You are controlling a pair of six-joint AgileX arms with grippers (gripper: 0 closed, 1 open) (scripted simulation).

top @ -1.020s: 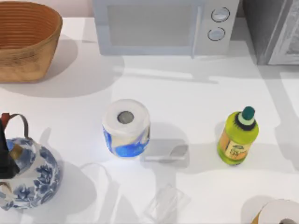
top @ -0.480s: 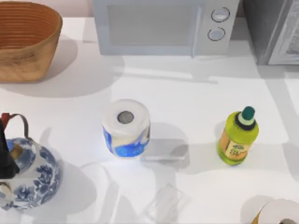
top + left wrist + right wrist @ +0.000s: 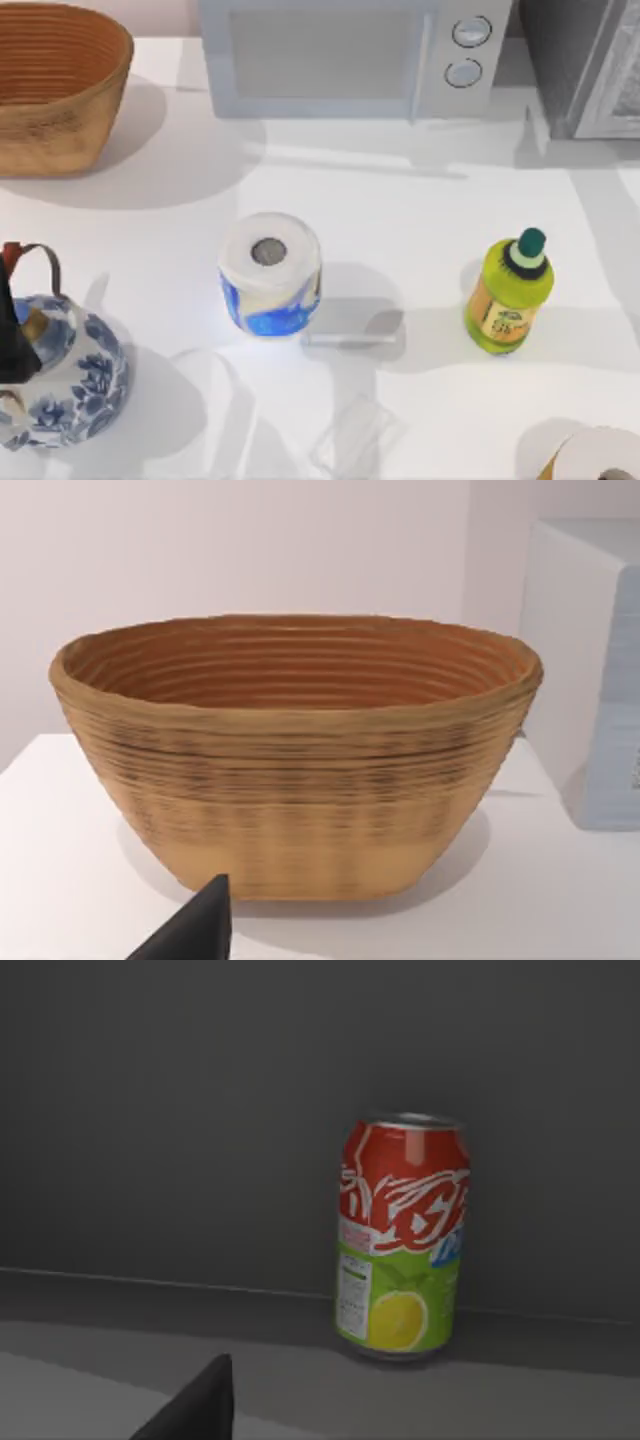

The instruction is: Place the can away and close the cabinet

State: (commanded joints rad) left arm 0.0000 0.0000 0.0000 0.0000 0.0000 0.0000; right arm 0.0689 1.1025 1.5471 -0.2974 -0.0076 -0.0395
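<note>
Can stands upright inside the dark cabinet, free of my right gripper; I cannot tell its opening. Swinging the door carelessly could topple it.

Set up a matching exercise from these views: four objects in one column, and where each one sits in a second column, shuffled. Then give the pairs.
Objects:
1. wicker basket
2. green bottle
3. can
4. blue-and-white teapot

Places:
A. upright against a dark grey wall, in the right wrist view
B. front left edge of the table
C. back left corner of the table
D. right part of the table, in front of the microwave

Pairs: 1-C, 2-D, 3-A, 4-B
</note>
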